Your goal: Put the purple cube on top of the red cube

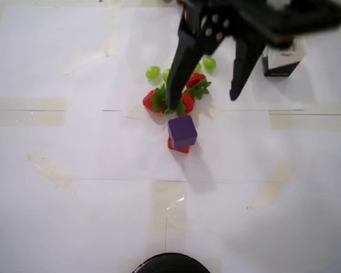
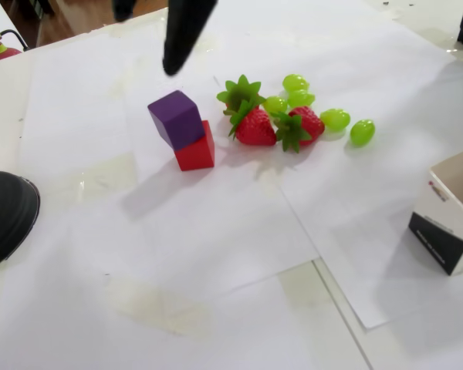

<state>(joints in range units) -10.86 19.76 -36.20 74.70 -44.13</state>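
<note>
The purple cube (image 1: pixel 182 131) (image 2: pixel 177 118) rests on top of the red cube (image 1: pixel 179 148) (image 2: pixel 196 153). It sits skewed and overhangs the red cube's left side in the fixed view. My gripper (image 1: pixel 203 103) (image 2: pixel 148 44) is open and raised above the table, clear of both cubes, with nothing between its fingers. In the overhead view one finger (image 1: pixel 178 74) hangs over the strawberries just behind the stack, and the other finger (image 1: pixel 239 71) is further right. The fixed view shows only the finger ends at the top edge.
Three strawberries (image 1: pixel 169 100) (image 2: pixel 255 126) and several green grapes (image 1: pixel 153 72) (image 2: pixel 336 119) lie just behind the stack. A black-and-white open box (image 1: pixel 281 57) (image 2: pixel 452 223) stands at the overhead view's back right. A black round object (image 1: pixel 169 264) (image 2: pixel 4 216) sits at the front edge.
</note>
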